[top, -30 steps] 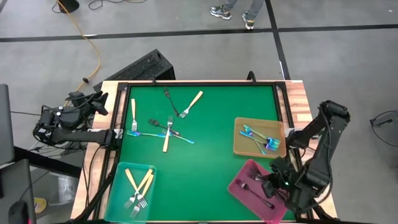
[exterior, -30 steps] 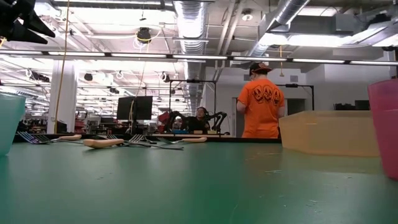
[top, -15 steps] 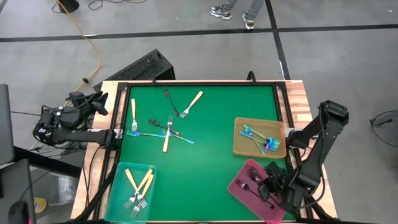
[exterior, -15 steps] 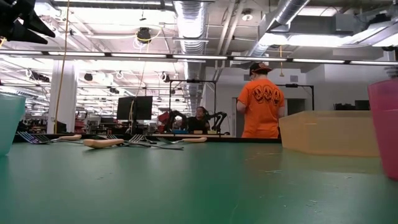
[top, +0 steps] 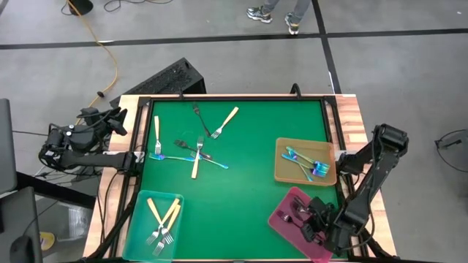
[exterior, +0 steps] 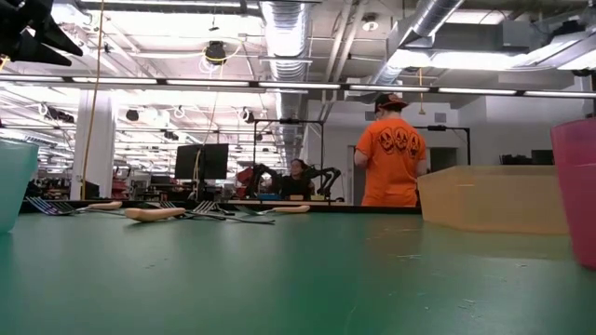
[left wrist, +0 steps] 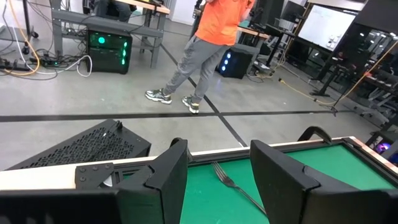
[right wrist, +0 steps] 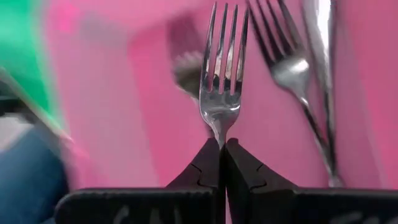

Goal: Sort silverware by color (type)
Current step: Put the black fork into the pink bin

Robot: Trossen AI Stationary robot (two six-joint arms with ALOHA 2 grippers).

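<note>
Loose forks lie on the green mat [top: 241, 183]: cream-handled ones [top: 227, 120], dark ones [top: 199, 115] and iridescent ones [top: 174, 157], partly crossed in a pile [top: 196, 153]. Cream forks lie in the teal tray [top: 155, 223], iridescent ones in the tan tray [top: 306, 162], dark ones [right wrist: 292, 68] in the pink tray [top: 292, 223]. My right gripper [top: 316, 223] is over the pink tray, shut on a dark metal fork [right wrist: 222, 81]. My left gripper [left wrist: 217, 152] waits open off the table's left far corner [top: 115, 120]. My right gripper pinches the dark fork by its neck [right wrist: 219, 132], just below the tines, between the two fingertips [right wrist: 208, 158]. The fingers lie along the fork and its tines point away from them over the pink tray's floor. Whether the fork touches the tray cannot be seen.
A raised frame edges the mat, with a wooden border [top: 351, 124] on the right. In the low view the tan tray [exterior: 489, 197] and pink tray [exterior: 573, 186] stand at the right and the teal tray [exterior: 9, 181] at the left. A person in orange [exterior: 391, 154] stands far behind.
My right arm has swung toward the table's near edge and slightly left, carrying its shut gripper farther over the pink tray. The loose forks and the trays have not moved.
</note>
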